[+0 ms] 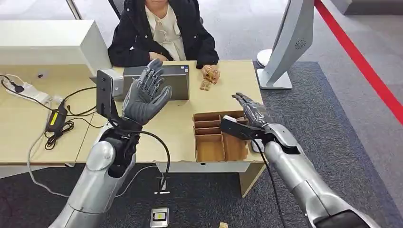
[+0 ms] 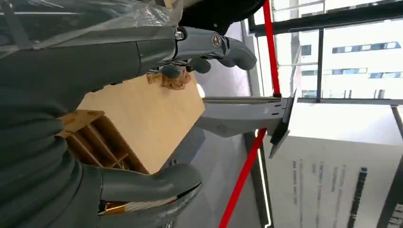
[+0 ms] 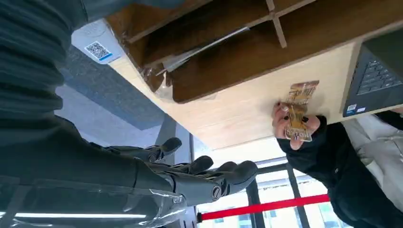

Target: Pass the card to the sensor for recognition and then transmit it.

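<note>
Card: one thin patterned brown card is in the person's hand and another lies on the table, seen from my right wrist camera; in the head view they show beyond the wooden divider box, about 12 o'clock from its centre.
Handling: I judge it light, stiff and slick, liable to flex or slide if pressed flat; best pinched by the raised free edge, thumb against finger, not scooped off the table.
Left hand: my left hand (image 1: 145, 95) is raised at 10 o'clock from the box, fingers spread, holding nothing.
Right hand: my right hand (image 1: 252, 111) hovers over the box's 2 o'clock corner, fingers extended and apart, nothing in it.
Sensor: I cannot tell which item is the reader; a laptop (image 1: 171, 80) stands at 11 o'clock from the box.
Person: seated across the table (image 1: 28, 137); a hand (image 1: 210, 73) holds a thin patterned card at 12 o'clock.
Risk: divider walls crowd the fingers.
</note>
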Robot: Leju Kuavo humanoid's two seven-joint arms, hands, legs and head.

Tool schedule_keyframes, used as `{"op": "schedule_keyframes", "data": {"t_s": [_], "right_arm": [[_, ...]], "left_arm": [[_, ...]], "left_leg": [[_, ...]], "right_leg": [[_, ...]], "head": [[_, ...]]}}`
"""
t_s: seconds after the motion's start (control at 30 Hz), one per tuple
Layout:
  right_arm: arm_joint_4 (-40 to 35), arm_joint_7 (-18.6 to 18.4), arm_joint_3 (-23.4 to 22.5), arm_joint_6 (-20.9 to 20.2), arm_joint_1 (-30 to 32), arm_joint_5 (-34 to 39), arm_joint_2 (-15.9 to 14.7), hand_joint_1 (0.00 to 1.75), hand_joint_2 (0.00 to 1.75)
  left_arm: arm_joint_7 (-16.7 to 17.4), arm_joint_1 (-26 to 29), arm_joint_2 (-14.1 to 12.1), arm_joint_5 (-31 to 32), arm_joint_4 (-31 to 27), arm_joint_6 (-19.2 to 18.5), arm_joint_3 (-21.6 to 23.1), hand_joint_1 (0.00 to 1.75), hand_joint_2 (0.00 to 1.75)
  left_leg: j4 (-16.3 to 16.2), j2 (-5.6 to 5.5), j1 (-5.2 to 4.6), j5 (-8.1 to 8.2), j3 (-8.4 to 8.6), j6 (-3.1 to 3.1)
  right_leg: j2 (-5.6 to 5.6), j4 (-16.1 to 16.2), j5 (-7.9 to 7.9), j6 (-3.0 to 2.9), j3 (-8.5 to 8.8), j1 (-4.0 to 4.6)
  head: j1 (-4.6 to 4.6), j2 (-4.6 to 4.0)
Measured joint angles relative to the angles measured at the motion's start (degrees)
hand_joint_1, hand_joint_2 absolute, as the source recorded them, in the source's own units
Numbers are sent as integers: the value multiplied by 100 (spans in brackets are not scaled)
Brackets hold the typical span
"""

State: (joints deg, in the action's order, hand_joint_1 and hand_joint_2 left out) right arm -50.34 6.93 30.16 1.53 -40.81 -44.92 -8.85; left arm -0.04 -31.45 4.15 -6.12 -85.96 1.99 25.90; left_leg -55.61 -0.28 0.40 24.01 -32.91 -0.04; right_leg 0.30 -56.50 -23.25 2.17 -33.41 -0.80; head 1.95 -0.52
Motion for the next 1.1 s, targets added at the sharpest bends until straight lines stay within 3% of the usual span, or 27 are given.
{"op": "schedule_keyframes", "data": {"t_s": [1.1], "right_arm": [[704, 199, 20, 284, -211, 44, 133, 0, 175]], "left_arm": [[-57, -39, 28, -39, 90, 94, 50, 0, 175]], "left_leg": [[-1, 1, 0, 0, 1, 0]], "right_leg": [[0, 1, 0, 0, -1, 0]], "head": [[0, 0]]}}
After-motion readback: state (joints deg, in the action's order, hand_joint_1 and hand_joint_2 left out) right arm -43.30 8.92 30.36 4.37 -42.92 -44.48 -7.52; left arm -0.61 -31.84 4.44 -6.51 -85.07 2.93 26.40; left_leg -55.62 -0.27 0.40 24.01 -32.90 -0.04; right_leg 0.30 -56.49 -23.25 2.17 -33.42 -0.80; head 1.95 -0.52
